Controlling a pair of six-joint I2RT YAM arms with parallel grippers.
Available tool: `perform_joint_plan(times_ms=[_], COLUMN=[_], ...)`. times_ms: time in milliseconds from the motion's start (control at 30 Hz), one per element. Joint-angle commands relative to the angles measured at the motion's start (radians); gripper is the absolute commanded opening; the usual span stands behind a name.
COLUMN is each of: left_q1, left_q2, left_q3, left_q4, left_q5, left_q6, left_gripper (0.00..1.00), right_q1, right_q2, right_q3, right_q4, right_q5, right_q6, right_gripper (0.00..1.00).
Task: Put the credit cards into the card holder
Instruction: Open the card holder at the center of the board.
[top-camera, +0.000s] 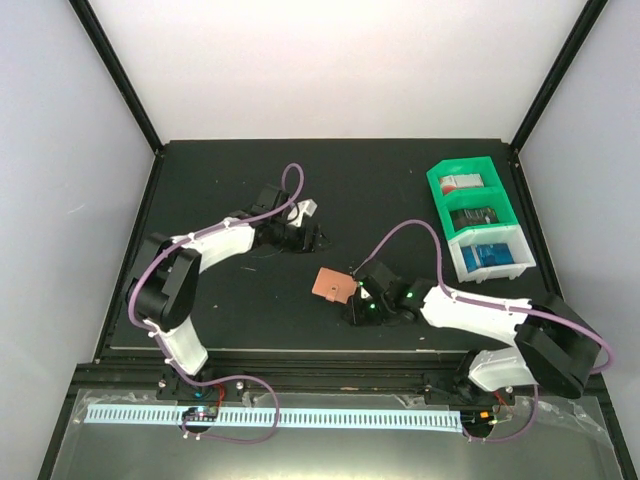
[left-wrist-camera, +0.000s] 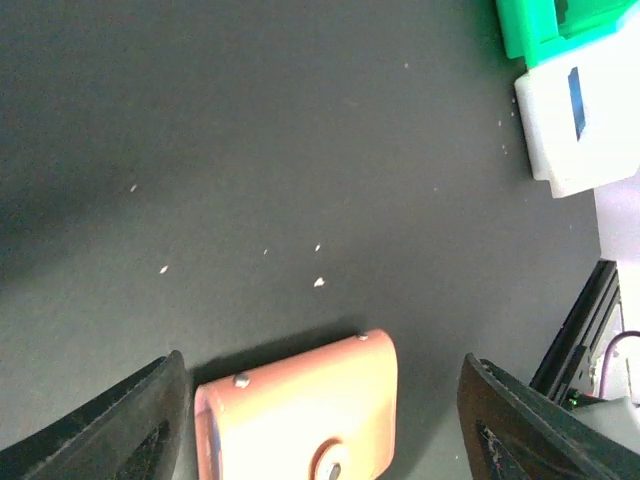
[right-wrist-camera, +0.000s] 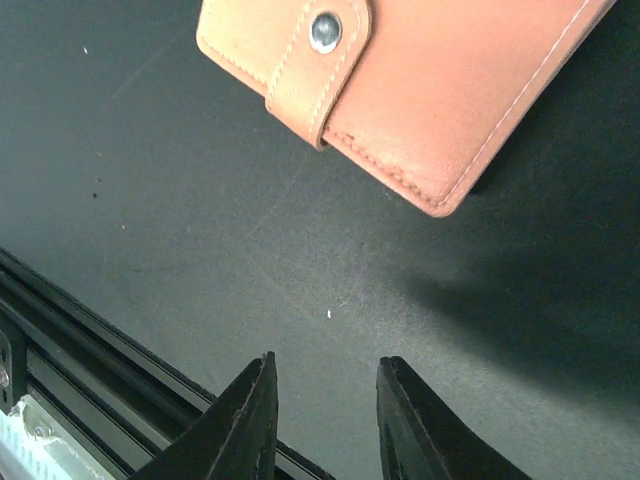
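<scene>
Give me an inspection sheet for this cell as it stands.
Surface: black tabletop, matte.
Job's things: salmon card holder flat, tab snapped shut; credit cards in three compartments of green-and-white tray.
Clutter: pale specks.
Grippers: left gripper wide open, empty; right gripper narrowly open, empty.
Cables: purple cables looped on both arms.
Surroundings: white walls, black frame.

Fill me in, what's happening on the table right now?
Neither arm holds anything. The card holder lies snapped shut on the table. The right gripper sits just beside it with its fingers a little apart, and the left gripper faces it with fingers wide. The credit cards sit in the compartments of the tray at the right.
</scene>
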Motion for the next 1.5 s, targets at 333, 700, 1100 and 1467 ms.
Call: perform_joint_plan(times_ms=[333, 700, 1100, 1467], left_q1=[-0.075, -0.078, -0.079, -0.08], left_q2=[0.108, 0.154, 0.108, -0.008], left_q3=[0.068, 0.113, 0.017, -0.163], left_q4=[0.02, -0.028, 0.042, 0.103], left_q5=[-0.056, -0.129, -0.185, -0.222], left_q6=[0.026, 0.077, 0.016, -0.04], left_gripper=[0.66, 0.66, 0.51, 0.5], right_q1=[0.029, 0.004, -0.116, -0.156], right_q2=[0.186, 0.278, 0.331, 0.447], right_q3=[0.035, 0.167, 0.223, 0.383], right_q4=[0.077, -0.067, -0.031, -0.025], right_q5=[0.032, 0.281, 0.29, 0.208], right_q6=[0.023, -0.022, -0.108, -0.143], right_gripper=[0.27, 0.27, 0.27, 0.31])
